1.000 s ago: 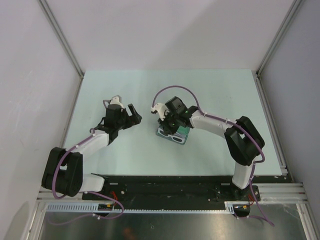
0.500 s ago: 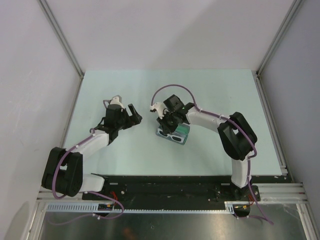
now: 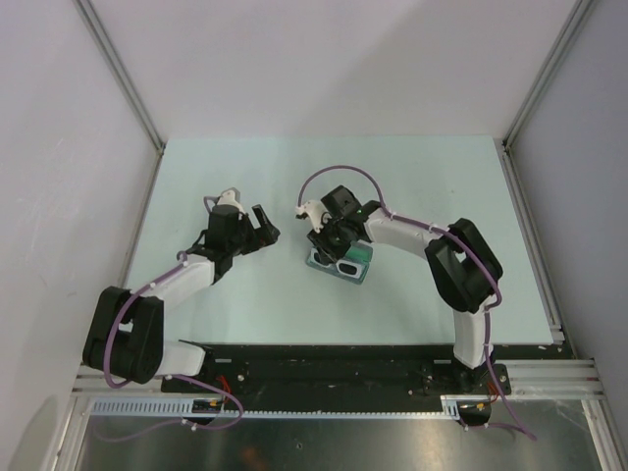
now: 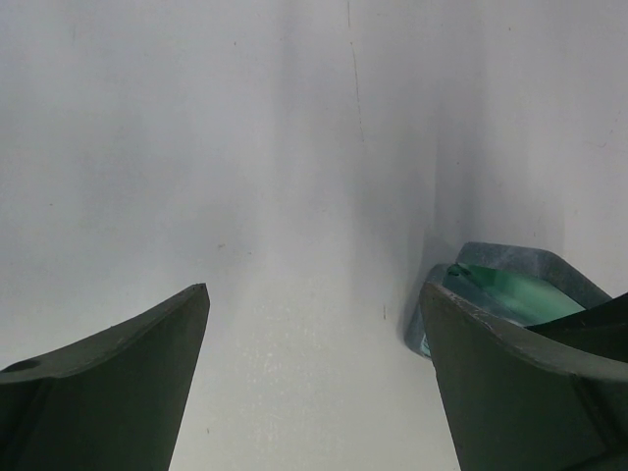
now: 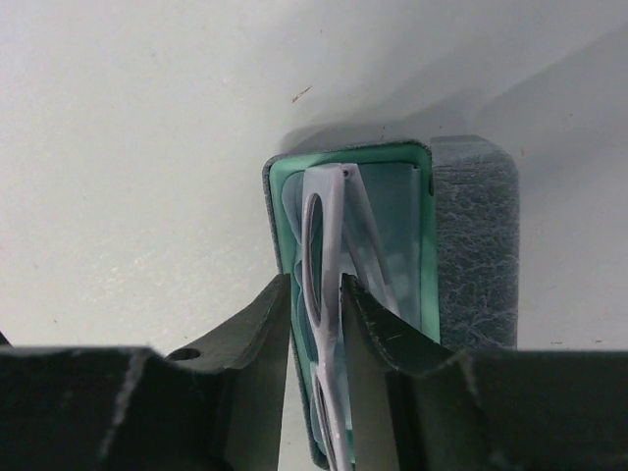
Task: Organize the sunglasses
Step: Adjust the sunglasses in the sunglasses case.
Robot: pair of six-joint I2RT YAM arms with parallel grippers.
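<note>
While the right gripper (image 5: 316, 287) stood low over the open case (image 5: 476, 245), its two fingers (image 5: 260, 334) were only a little apart, one on each side of the white frame of the sunglasses (image 5: 334, 275). One finger touched the frame. At the other finger a thin strip of the green lining (image 5: 397, 211) was visible, so I cannot tell if the frame was really pinched.

The sunglasses lay inside the case, on the lining, with the folded arms along the frame. The grey textured shell of the case was just beside them.

From above, the case (image 3: 359, 272) was near the middle of the tabletop (image 3: 442, 177), well apart from every edge. Bare surface was all around it, most of it toward the far edge and the right edge. White walls (image 3: 324, 69) closed the far side and both flanks.

To the left of the case, near it but not touching, the left gripper (image 3: 263, 224) was wide open and held nothing. In its own view the left gripper (image 4: 314, 294) showed bare tabletop between the fingers and one corner of the case (image 4: 520, 285) at the right finger.
</note>
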